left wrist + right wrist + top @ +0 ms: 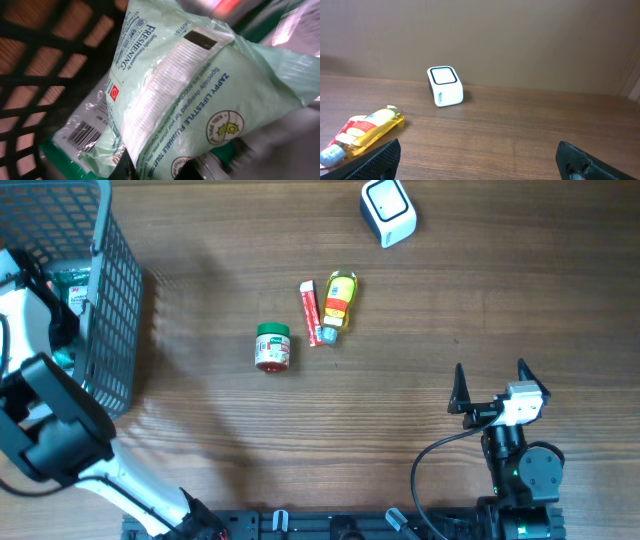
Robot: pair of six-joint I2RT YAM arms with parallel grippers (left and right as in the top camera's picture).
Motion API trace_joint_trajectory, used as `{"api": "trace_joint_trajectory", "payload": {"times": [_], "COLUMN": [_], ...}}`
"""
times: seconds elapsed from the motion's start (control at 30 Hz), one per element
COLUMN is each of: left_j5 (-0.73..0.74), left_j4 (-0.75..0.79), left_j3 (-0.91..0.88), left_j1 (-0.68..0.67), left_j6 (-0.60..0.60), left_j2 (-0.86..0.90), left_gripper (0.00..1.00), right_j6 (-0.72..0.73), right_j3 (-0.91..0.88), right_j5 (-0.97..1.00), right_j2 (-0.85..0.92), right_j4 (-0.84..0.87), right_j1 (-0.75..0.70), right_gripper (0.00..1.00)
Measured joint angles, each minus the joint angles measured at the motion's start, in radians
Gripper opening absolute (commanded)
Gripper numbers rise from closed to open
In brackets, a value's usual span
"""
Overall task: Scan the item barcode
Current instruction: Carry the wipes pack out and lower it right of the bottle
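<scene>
Wipes pack (pixel 200 95) in left hand (pixel 165 172), inside basket (pixel 115 300)

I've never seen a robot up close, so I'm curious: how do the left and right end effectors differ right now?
The left end effector is down inside the basket; the right end effector is out over the wooden table. The left one is shut on a green pack of wipes; the right one stands open and holds nothing. Both have two fingers.
</scene>
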Motion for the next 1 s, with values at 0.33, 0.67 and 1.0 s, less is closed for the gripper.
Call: {"api": "trace_joint_trajectory", "payload": {"times": [0.33,0.67,1.0], "left_j5": [0.006,-0.042,-0.071], "left_j4": [0.017,-0.027,-0.298], "left_j3": [0.0,0.0,0.01], "left_j1": [-0.101,-0.395,-0.89], "left_j6": [-0.034,-0.096,-0.526], "left_j2": [-0.399,-0.738,-0.634], "left_gripper": [0.04,0.04,0.04], "right_j6": [0.0,0.0,0.0], "right_j3": [0.0,0.0,0.0], "right_j5": [0.0,0.0,0.0], "right_j2": [0.0,0.0,0.0], "right_j4": [0.0,0.0,0.0], "right_j1": [0.0,0.0,0.0], "right_gripper": [1.0,1.0,1.0]}}
